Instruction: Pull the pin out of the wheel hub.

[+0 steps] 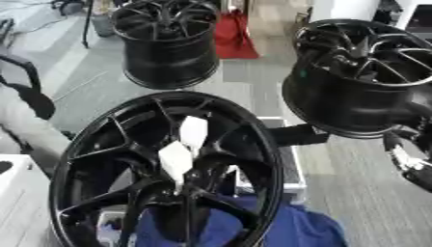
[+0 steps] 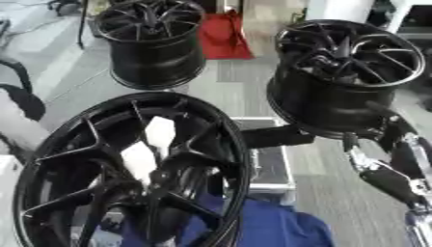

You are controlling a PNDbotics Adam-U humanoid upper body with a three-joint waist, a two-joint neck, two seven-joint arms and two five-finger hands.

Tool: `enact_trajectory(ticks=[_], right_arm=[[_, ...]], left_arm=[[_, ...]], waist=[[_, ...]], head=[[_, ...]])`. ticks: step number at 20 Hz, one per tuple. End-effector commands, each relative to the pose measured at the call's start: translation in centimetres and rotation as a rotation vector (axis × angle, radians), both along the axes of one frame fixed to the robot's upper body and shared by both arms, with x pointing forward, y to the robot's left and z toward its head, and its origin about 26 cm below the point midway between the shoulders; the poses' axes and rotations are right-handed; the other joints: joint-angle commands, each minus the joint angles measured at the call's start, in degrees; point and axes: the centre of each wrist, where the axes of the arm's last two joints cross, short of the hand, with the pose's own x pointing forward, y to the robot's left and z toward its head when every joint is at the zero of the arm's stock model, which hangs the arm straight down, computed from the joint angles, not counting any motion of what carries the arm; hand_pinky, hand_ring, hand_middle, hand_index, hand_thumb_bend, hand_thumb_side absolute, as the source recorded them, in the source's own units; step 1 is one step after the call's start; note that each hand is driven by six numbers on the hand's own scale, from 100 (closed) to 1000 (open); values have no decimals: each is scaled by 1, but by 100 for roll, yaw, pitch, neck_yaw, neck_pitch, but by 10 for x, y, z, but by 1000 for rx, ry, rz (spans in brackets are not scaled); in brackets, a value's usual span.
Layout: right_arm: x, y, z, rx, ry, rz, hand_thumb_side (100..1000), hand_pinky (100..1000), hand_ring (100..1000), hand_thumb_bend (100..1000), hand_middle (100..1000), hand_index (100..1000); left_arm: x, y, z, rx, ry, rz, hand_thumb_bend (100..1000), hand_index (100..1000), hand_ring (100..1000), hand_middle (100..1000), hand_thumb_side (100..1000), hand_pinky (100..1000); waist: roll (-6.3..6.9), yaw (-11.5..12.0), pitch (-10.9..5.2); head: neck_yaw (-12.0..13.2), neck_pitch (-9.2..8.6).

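A large black wheel hub (image 1: 165, 173) stands nearest the camera, its open spoked face turned up and tilted; two white tag-like pieces (image 1: 184, 147) sit at the middle of its spokes, one above the other, and whether either is the pin cannot be told; under the hub's lower edge lies a blue cloth (image 1: 291, 229), and just behind the hub, to its right, a flat silver-edged case (image 2: 268, 164) shows; up and to the right of the near hub a second black wheel (image 2: 346, 75) stands raised, its thin spokes catching light; far behind the near hub, up and to the left, a third black wheel (image 1: 167, 41) rests on the grey floor, with a red object (image 1: 235, 36) just to its right; the right hand (image 2: 384, 171), black with silver parts, shows to the right of the near hub, below the raised wheel and well apart from the white pieces; whether its fingers are spread or curled cannot be told; it appears to hold nothing.
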Motion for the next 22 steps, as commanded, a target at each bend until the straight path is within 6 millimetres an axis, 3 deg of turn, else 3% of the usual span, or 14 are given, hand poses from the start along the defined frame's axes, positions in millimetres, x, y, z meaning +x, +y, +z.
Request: enact_trajectory(ticks=[1, 6, 12, 16, 22], right_arm=[[2, -4, 9, -15, -28, -9, 241, 779, 850, 261, 779, 897], [2, -2, 10, -6, -32, -4, 241, 779, 850, 260, 779, 896], [3, 1, 11, -2, -35, 3, 238, 779, 851, 259, 779, 895], [4, 1, 11, -7, -37, 6, 236, 780, 851, 261, 779, 895], [4, 3, 11, -10, -37, 17, 236, 781, 852, 263, 780, 895]], left_arm=[[2, -6, 15, -39, -218, 25, 510, 854, 776, 767, 691, 724], [13, -65, 20, -218, -534, -62, 403, 818, 741, 728, 713, 692], [13, -134, 30, -417, -778, -189, 377, 803, 740, 728, 680, 685], [7, -159, 29, -506, -850, -238, 390, 806, 743, 731, 658, 687], [2, -174, 27, -564, -879, -259, 386, 804, 737, 724, 653, 683]], waist=[[-5, 5, -47], [-56, -8, -26], [-118, -38, -10], [-130, -50, -20], [-121, -24, -20]], head=[[-2, -62], [15, -57], [-20, 1], [-10, 35], [-16, 62]])
